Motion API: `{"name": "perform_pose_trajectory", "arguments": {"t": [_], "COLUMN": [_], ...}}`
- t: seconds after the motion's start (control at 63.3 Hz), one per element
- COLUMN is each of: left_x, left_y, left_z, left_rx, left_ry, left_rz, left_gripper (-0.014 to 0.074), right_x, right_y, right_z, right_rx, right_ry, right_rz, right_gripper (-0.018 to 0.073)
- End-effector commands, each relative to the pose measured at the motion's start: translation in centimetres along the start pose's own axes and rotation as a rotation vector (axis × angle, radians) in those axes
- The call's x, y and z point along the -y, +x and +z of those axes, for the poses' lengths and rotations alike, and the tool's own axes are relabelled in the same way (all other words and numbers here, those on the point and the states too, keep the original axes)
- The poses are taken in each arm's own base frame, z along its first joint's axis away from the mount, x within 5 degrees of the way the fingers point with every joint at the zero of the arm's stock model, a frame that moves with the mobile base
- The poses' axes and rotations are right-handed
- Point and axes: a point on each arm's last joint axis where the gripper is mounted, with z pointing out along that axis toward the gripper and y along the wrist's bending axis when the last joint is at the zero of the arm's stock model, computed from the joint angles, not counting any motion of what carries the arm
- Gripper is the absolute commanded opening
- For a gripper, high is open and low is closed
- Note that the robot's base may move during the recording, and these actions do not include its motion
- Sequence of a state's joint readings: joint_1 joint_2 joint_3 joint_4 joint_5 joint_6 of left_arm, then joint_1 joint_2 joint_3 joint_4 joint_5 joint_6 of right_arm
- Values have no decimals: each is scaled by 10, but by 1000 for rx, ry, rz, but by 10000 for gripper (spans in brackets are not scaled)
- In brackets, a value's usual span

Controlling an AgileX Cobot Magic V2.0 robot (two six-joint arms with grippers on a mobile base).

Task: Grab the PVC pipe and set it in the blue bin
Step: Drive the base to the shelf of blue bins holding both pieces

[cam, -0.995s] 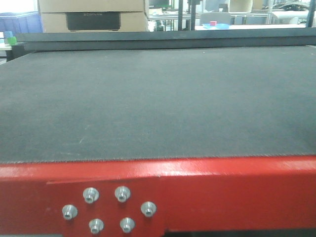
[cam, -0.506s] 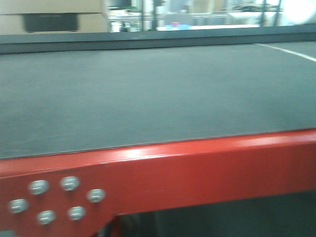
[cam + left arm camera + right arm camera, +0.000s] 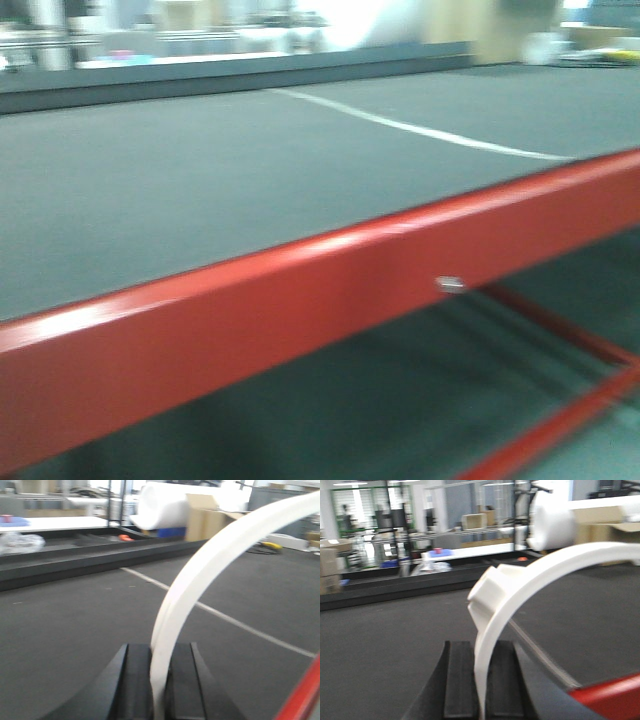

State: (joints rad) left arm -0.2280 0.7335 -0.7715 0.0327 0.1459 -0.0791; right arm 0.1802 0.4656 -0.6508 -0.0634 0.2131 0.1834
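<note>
In the left wrist view my left gripper [image 3: 159, 647] is shut on a white curved PVC pipe piece [image 3: 210, 565] that arcs up and to the right above the dark mat. In the right wrist view my right gripper [image 3: 482, 645] is shut on a white curved PVC pipe piece [image 3: 535, 580] with a ribbed collar, which also arcs to the right. Neither gripper nor pipe shows in the front view. I cannot make out the blue bin for sure; a blue object [image 3: 172, 531] sits far back under a white roll.
A dark mat [image 3: 200, 180] with a white line [image 3: 420, 128] covers the table, edged by a red frame rail [image 3: 300, 290]. A raised dark ledge [image 3: 75, 562] runs along the far side. Cardboard boxes [image 3: 215, 515] and a large white roll [image 3: 165, 507] stand behind.
The front view has swung to the right: the red rail now runs diagonally, the bolt cluster has left the frame, and the white line has come into view. The picture is motion-blurred.
</note>
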Motion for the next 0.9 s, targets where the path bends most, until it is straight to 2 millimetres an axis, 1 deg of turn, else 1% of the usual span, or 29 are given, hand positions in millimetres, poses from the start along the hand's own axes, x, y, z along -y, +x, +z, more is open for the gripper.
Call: {"name": "perform_pose_trajectory", "arguments": {"t": [0.0,0.885], "left_x": [1,1], "left_y": [-3,-3], "left_z": [-1,-1], "left_rx": [34,34], "left_ry": [7,7], "left_rz": [-3,-3], "left_gripper": [-111,-111], "right_x": [0,0], "right_y": [-2,-2], "right_z": [-1,-1], "right_rx": [28,28], "right_ry": [-3,-3], "right_rz": [-20,-20], "right_gripper": [-169,-169]}}
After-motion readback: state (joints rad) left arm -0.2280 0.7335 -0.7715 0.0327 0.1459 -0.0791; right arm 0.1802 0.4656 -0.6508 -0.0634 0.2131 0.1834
